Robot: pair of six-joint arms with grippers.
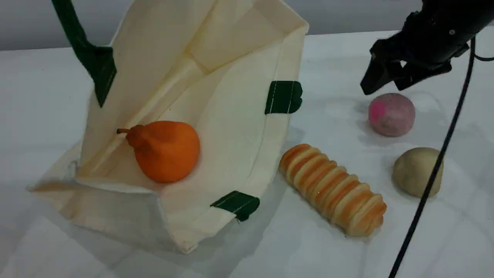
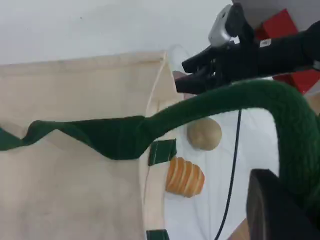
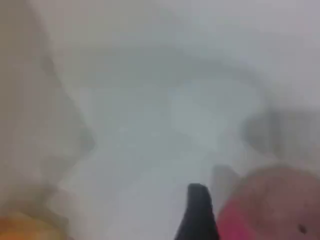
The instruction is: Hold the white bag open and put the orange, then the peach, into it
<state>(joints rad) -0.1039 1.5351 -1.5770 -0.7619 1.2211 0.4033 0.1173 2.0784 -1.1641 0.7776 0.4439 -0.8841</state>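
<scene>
The white bag (image 1: pixel 216 96) lies on the table with its mouth lifted open toward the camera. Its dark green handle (image 2: pixel 225 107) runs up out of the scene view at top left, and my left gripper (image 2: pixel 282 197) is shut on it. The orange (image 1: pixel 164 150) rests inside the bag on its lower wall, stem pointing left. To the right of the bag, the peach (image 1: pixel 391 114) sits on the table with its magenta patch facing left. My right gripper (image 1: pixel 386 82) hangs open just above the peach, not touching it. In the blurred right wrist view the peach (image 3: pixel 272 205) is beside the fingertip (image 3: pixel 197 212).
A ridged orange-striped bread roll (image 1: pixel 334 189) lies just right of the bag. A tan potato-like lump (image 1: pixel 417 172) sits in front of the peach. A black cable (image 1: pixel 432 177) hangs from the right arm across the lump. A red object (image 2: pixel 285 25) stands beyond the table.
</scene>
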